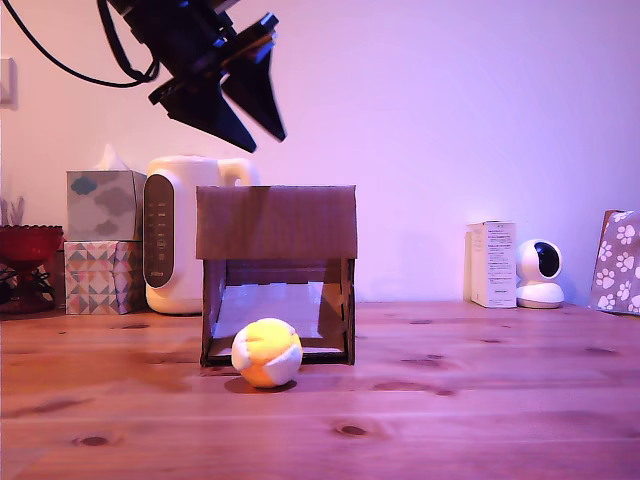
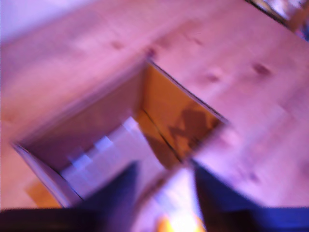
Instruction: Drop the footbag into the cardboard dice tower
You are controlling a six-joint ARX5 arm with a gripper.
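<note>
Exterior view: the gripper (image 1: 262, 137) hangs high in the air, above the cardboard dice tower (image 1: 277, 222) and toward the exterior view's left of its top. Two dark wedge fingers (image 1: 207, 110) point down and toward the exterior view's right; jaws spread apart, nothing between them, touching nothing. A black cable (image 1: 60, 62) loops off toward the exterior view's left.

The footbag (image 1: 266, 352) sits on the wooden table (image 1: 480, 400), just in front of the tower's lower opening, toward the opening's left side in the exterior view. Yellow-orange and white panels; casts a small shadow. Whether it touches the tower's base edge cannot be told. Pale ramp (image 1: 270, 308) visible inside the opening behind it.

Wrist view, blurred: looks down into the tower's open top (image 2: 120, 130), brown walls and pale slope inside; the two dark fingers (image 2: 113, 193) frame a bright yellowish blur, likely the footbag (image 2: 181, 223).

Background, exterior view: white kettle-like appliance (image 1: 170, 235) behind the tower on the left, two stacked tissue boxes (image 1: 102, 240) beside it, red bowl (image 1: 28, 243) at far left. On the right a white box (image 1: 493, 264), a small white camera (image 1: 540, 273), and a paw-print bag (image 1: 618, 262) at the edge.
</note>
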